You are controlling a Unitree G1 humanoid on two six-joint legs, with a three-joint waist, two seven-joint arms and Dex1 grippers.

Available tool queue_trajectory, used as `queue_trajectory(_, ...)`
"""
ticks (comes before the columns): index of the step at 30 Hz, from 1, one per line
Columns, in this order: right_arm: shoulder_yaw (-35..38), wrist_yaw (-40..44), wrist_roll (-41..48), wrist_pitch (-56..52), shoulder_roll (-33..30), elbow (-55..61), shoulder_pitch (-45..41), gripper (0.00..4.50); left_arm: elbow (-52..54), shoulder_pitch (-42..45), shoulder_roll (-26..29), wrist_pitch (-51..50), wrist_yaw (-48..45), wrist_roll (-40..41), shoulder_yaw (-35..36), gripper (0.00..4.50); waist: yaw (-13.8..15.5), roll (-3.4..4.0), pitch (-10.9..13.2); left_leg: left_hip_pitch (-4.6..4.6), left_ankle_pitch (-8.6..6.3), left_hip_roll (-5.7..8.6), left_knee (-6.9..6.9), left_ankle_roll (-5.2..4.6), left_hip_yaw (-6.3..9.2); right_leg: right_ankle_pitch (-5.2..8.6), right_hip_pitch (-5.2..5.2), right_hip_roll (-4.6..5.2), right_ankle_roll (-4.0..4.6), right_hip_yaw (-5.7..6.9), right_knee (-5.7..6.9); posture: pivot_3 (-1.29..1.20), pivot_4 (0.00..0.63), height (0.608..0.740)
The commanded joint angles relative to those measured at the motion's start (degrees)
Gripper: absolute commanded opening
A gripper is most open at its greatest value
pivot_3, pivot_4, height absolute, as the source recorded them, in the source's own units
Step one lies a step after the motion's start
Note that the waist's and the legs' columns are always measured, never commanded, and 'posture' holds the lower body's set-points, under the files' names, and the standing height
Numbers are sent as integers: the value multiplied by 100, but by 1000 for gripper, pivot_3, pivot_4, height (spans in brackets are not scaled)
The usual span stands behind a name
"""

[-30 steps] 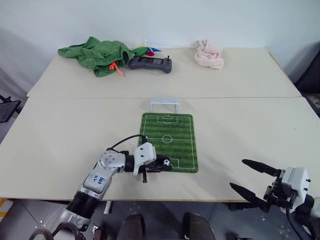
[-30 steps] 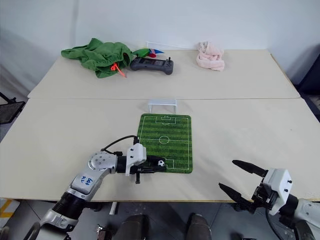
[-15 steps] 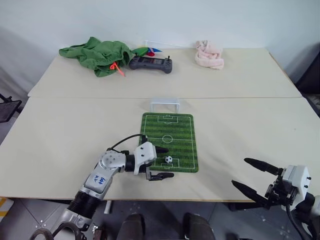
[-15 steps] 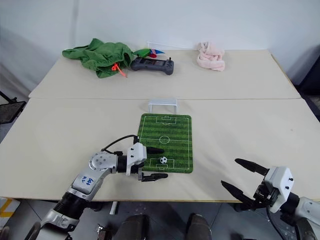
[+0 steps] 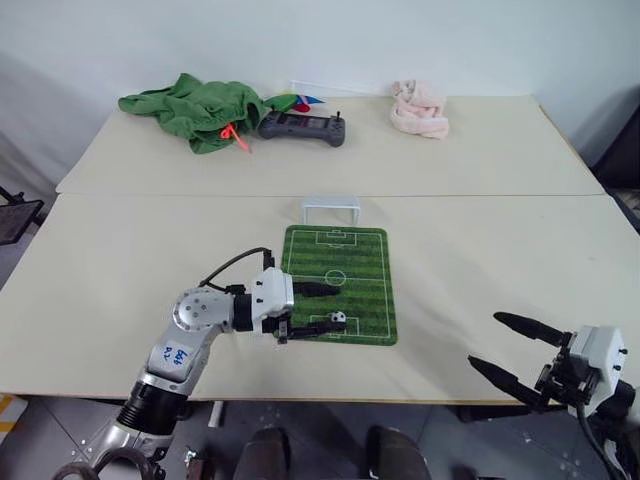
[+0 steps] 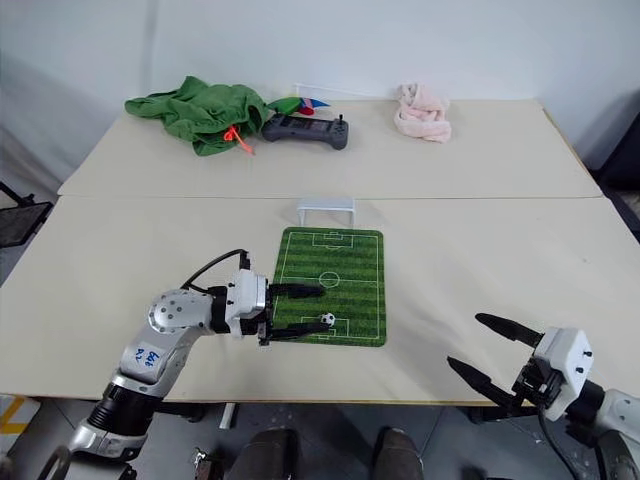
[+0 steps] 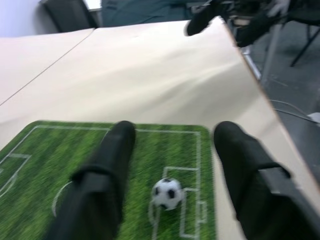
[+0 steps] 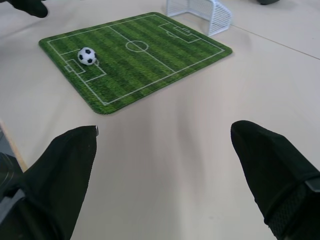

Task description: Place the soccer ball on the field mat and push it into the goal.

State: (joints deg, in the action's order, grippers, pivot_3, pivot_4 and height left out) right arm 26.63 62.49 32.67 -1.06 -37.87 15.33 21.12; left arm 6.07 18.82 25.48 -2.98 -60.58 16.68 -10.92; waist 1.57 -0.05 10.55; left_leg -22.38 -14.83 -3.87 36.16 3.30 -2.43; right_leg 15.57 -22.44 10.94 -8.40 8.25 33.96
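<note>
soccer ball (image 5: 339,318): rests free on field mat (image 5: 360,268), lower centre of frame
left gripper (image 5: 322,307): spread, straddling ball
right gripper (image 5: 511,346): spread, lower right

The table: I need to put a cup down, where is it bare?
Bare: the table right of the field mat, and the stretch left of the goal. Crowded: the far edge, with green cloth, controller and pink cloth; the left gripper over the mat.

My head cameras look down over the whole surface (image 5: 480,250). The left wrist camera looks closely at the field mat (image 7: 60,150); the right wrist one sees the same mat from farther away.
</note>
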Motion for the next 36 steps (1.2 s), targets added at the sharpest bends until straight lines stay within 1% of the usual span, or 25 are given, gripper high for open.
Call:
queue_trajectory(1, 141, -4, 44, 111, -58, -40, -118, 4500, 6, -138, -85, -152, 155, -270, -365, 1416, 0, 0, 0, 0, 0, 0, 1, 0, -1, 0, 0, 0, -1, -1, 0, 0, 150, 740)
queue_trajectory(5, 156, -41, 21, 119, -26, -41, -149, 4500, 29, -164, -144, -540, 527, -475, -459, 144, 0, -2, 1, 0, 0, 0, 1, -1, -1, -1, -1, -1, -1, -2, 1, 0, 150, 740)
queue_trajectory(6, 169, -55, 18, 123, -18, -38, -146, 4500, 37, -172, -153, -567, 560, -496, -480, 42, -1, -2, 1, 1, -1, 0, 0, -2, -1, -1, -1, -1, -1, -2, 1, 0, 150, 740)
queue_trajectory(8, 182, -77, 15, 138, 2, -44, -137, 4500, -4, -150, -216, -748, 676, -555, -558, 42, -1, -2, 1, 0, -1, 0, 0, -2, -1, -1, -1, -1, -1, -2, 1, 0, 150, 740)
queue_trajectory(12, 135, -116, -25, 201, -7, -185, -290, 4500, -470, 44, -476, -1063, 1120, -813, -634, 42, 6, -2, 1, 0, -1, 0, 5, -2, -1, -2, 0, -1, -4, -4, 1, 0, 150, 740)
queue_trajectory(14, 112, -108, -67, 267, -35, -294, -412, 4500, -651, 155, -559, -1098, 1317, -937, -580, 42, 4, -3, 1, 0, 0, 0, 6, -2, -1, -4, 0, -1, -5, -4, 1, 0, 150, 740)
queue_trajectory(16, 112, -127, -83, 285, -75, -404, -622, 4500, -972, 376, -676, -1183, 1854, -1123, -353, 42, 3, -1, 1, 1, 1, 0, 8, -3, -2, -6, 0, -1, -2, -4, 4, 0, 150, 740)
queue_trajectory(18, 114, -152, -103, 298, -84, -495, -801, 4500, -1227, 546, -715, -1178, 2148, -1253, -229, 42, -5, -2, 1, 1, 2, 0, 13, -6, -2, -13, 2, -1, -3, -5, 3, 0, 150, 740)
queue_trajectory(24, 0, -195, -152, 287, -62, -647, -1113, 4500, -1832, 1139, -988, -341, 3066, -1381, 339, 42, -8, -5, 3, 0, 8, 0, 12, -1, -4, -20, 0, -3, -6, -10, 1, 0, 150, 740)
queue_trajectory(26, -67, -188, -171, 303, -49, -705, -1214, 4500, -1817, 1194, -996, -157, 2994, -1266, 436, 42, -7, -5, 3, -1, 10, 0, 11, 2, -6, -23, 0, -3, -9, -11, -2, 0, 150, 740)
queue_trajectory(29, -135, -188, -189, 317, -48, -783, -1359, 4500, -1587, 1100, -889, -188, 2349, -878, 446, 42, -8, -5, 2, 0, 10, 0, 10, 2, -15, -25, 0, -4, -12, -15, -7, 0, 150, 740)
queue_trajectory(33, -200, -173, -205, 307, -82, -922, -1580, 4500, -1205, 839, -420, -123, 1105, -369, 391, 42, -28, -5, 2, 2, 9, 0, 5, 2, -30, -26, -9, -6, -13, -31, -8, 0, 150, 740)
queue_trajectory(36, -232, -122, -221, 312, -109, -1036, -1717, 4500, -1043, 723, -127, -382, 672, -77, 484, 42, -23, -5, 2, 10, 9, -2, 1, 3, -45, -26, -15, -10, -13, -48, -6, 0, 150, 740)
